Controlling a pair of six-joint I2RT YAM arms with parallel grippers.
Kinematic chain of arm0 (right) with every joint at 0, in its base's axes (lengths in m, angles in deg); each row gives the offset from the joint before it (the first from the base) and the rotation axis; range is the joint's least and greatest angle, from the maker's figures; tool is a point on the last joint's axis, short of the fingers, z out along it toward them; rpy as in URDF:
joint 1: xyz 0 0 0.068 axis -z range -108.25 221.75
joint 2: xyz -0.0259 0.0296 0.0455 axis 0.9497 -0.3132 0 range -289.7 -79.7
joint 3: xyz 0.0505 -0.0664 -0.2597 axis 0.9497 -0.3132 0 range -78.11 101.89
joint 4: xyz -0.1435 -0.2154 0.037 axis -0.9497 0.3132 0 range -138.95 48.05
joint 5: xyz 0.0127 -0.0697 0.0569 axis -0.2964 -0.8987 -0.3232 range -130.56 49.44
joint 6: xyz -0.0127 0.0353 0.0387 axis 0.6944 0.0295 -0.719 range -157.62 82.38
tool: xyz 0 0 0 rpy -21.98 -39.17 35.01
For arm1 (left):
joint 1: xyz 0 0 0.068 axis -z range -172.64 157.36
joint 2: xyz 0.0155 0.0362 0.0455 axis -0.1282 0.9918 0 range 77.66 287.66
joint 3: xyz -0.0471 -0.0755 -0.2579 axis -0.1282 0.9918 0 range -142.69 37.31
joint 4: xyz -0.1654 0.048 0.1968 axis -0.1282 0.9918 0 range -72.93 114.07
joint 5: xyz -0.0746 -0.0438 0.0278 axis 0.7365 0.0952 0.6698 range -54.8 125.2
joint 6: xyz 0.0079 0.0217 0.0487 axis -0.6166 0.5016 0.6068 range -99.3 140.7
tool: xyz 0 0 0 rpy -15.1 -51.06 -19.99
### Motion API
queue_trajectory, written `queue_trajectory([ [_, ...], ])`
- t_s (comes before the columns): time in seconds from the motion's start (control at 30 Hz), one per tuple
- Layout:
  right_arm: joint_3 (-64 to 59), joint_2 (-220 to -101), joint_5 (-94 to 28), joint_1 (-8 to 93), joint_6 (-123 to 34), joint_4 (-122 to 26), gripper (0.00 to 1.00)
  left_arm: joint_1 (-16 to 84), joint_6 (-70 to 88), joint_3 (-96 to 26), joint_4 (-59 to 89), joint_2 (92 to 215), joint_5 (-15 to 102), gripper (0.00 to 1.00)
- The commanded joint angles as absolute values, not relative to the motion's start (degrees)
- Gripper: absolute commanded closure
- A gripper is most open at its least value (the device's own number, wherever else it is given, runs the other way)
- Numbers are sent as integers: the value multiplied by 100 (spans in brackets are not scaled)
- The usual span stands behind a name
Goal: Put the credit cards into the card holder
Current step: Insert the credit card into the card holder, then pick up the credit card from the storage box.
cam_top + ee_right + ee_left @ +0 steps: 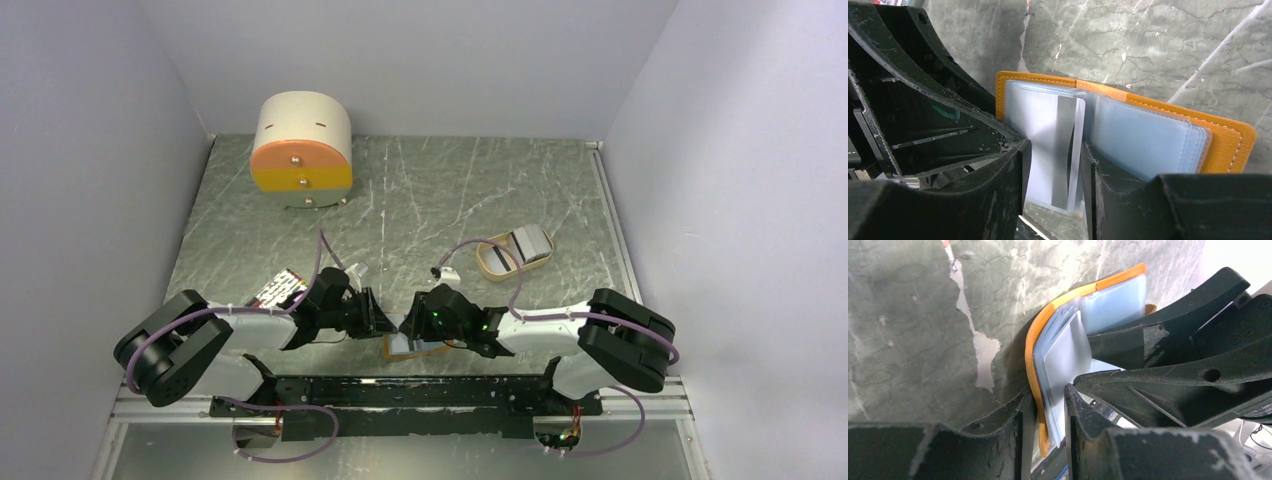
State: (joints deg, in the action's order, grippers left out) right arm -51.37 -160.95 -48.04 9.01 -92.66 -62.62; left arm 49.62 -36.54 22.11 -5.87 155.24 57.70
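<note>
Card holder (1034,347) in left pincer (1048,397), credit card (1048,145) at right pincer (1055,150)

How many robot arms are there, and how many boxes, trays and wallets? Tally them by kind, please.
Robot arms: 2
Round drawer box: 1
Oval tray: 1
Card holder: 1
Total: 5

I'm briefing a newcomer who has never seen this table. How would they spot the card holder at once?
At the table's near edge, between the left gripper and right gripper, the card holder sits open. It is the only orange wallet with pale blue sleeves; the tan oval tray and round drawer box stand farther back.
</note>
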Motion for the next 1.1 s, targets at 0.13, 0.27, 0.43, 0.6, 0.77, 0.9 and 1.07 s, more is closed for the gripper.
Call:
queue_trajectory([
  [0.13,-5478,-15874,-4769,864,-9360,-6640,55,5009,-3649,2196,-1087,15307,5960,77],
  [0.27,-5351,-15769,-4939,877,-9249,-6335,52,5013,-3626,2099,-778,15385,5790,89],
  [0.43,-4980,-15433,-5463,944,-8859,-5363,45,5009,-3673,2126,-808,15543,5801,91],
  [0.6,-4563,-14926,-5885,1184,-7949,-4691,38,5013,-3590,2082,-610,15499,5689,91],
  [0.77,-3688,-14994,-6194,2101,-6676,-3678,38,5014,-3546,2099,-438,15378,5587,89],
  [0.9,-3134,-15067,-6564,2733,-5654,-3256,38,5009,-3523,2109,-385,15315,5574,88],
  [1.07,-2765,-15260,-7588,3235,-4790,-3025,37,5015,-3528,2116,-395,15357,5599,87],
])
